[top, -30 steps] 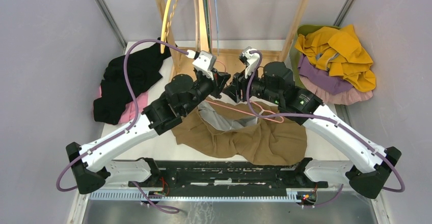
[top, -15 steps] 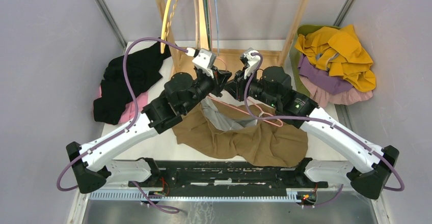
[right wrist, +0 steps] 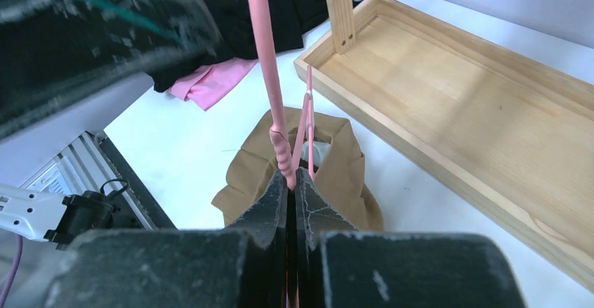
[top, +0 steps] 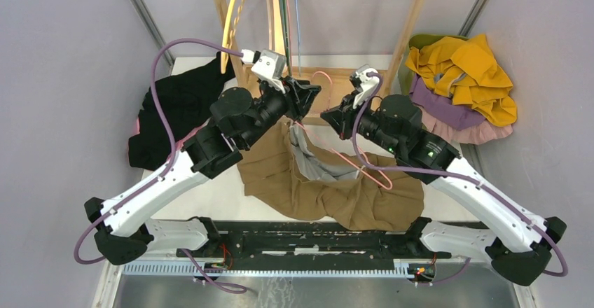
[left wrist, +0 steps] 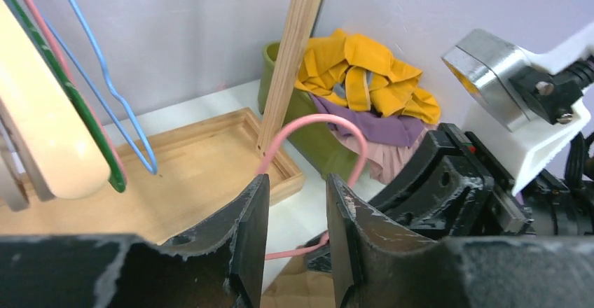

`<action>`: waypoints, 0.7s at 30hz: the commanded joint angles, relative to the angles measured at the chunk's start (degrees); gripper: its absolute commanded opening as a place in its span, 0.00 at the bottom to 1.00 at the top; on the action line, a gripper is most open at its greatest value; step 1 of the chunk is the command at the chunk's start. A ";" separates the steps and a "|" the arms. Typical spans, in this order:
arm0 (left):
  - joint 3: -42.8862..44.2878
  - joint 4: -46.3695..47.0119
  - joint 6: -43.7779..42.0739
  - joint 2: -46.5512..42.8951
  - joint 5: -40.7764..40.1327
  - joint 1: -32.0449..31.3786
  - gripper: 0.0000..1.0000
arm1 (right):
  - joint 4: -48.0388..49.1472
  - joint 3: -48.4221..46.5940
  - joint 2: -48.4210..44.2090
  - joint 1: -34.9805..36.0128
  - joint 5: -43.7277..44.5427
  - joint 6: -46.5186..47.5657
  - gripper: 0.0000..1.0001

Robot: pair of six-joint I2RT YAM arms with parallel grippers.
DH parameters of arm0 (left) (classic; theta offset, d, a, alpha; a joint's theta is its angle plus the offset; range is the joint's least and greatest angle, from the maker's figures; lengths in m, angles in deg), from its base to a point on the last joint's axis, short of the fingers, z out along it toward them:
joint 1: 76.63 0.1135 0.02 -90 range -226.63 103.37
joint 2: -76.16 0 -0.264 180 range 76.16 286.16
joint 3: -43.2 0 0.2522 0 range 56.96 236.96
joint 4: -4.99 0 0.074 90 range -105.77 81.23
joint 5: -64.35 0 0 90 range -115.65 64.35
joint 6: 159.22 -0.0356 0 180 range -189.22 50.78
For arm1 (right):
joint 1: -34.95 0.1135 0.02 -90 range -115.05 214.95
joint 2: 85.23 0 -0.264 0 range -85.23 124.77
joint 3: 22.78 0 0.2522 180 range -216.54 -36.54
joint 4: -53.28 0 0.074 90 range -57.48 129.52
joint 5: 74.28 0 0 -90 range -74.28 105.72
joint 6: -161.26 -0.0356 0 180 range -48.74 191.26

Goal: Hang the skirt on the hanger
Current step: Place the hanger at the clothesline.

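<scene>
The right claw (right wrist: 291, 182) is clenched on the pink hanger (right wrist: 270, 77), whose lower end dips into the brown skirt (top: 329, 189). The skirt lies crumpled on the worktop (top: 228, 203), near of both claws. The left claw (left wrist: 294, 238) is released, jaws apart, with the hanger's hook showing between and beyond them.

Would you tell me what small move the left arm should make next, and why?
Probably draw the left gripper back, away from the hanger: its jaws stand open holding nothing, while the right gripper is shut on the pink hanger.
</scene>
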 commanded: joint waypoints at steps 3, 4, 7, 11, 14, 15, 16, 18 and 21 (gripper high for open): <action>6.95 -5.23 2.54 -1.17 -3.45 -0.05 0.42 | -4.35 -9.12 -4.90 -0.07 5.73 0.27 0.01; 7.57 -6.19 2.89 -1.51 -3.47 -0.09 0.42 | -5.83 -10.71 -4.96 -0.14 6.81 0.49 0.01; 9.61 -10.07 4.45 -2.77 -4.12 -0.09 0.42 | -11.23 -17.79 -4.22 -0.15 10.54 1.36 0.01; 12.71 -16.21 5.31 -4.30 -5.68 -0.10 0.42 | -19.92 -30.43 -0.31 -0.14 15.89 3.40 0.01; 13.76 -19.47 5.48 -6.13 -7.12 -0.03 0.42 | -25.40 -41.25 4.21 -0.15 19.98 4.94 0.01; 13.80 -20.23 5.67 -6.76 -7.49 -0.07 0.42 | -27.14 -45.10 6.05 -0.11 21.20 5.42 0.01; 13.87 -21.01 5.86 -7.35 -7.89 -0.03 0.42 | -28.93 -49.06 7.98 -0.23 22.21 5.94 0.01; 14.06 -22.46 6.20 -8.15 -8.11 -0.03 0.41 | -32.92 -58.09 13.01 -0.31 24.29 6.91 0.01; 14.06 -24.30 6.53 -8.79 -8.11 -0.03 0.40 | -37.37 -71.38 20.22 -0.74 25.98 8.74 0.01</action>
